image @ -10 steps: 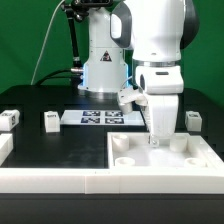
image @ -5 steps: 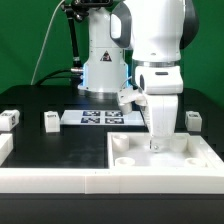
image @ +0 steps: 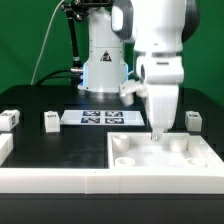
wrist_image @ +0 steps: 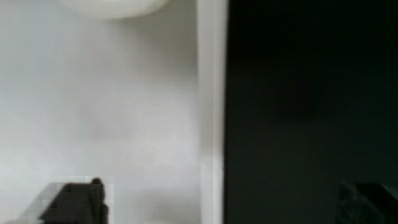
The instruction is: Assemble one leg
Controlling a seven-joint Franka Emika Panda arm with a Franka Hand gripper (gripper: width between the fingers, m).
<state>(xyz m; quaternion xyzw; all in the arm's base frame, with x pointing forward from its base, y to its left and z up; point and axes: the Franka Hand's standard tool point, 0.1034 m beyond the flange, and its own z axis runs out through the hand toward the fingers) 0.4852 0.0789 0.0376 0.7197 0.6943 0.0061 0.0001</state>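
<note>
The large white rimmed panel [image: 150, 165] lies at the front right of the black table. My gripper [image: 157, 133] hangs over its far edge, fingers pointing down. In the wrist view the gripper [wrist_image: 222, 205] is open: two dark fingertips [wrist_image: 75, 202] stand wide apart, with the panel's edge [wrist_image: 210, 100] between them and nothing held. A round corner hole [wrist_image: 116, 5] shows on the panel. Three small white legs with tags stand on the table: two in the exterior view's left [image: 8, 119] [image: 50, 120] and one on its right [image: 193, 119].
The marker board [image: 100, 118] lies flat behind the panel, in front of the robot base [image: 100, 70]. A low white ledge [image: 50, 178] runs along the table's front left. Black table [wrist_image: 311, 100] shows beside the panel in the wrist view.
The gripper has risen slightly above the panel's far edge. The legs and panel have not moved.
</note>
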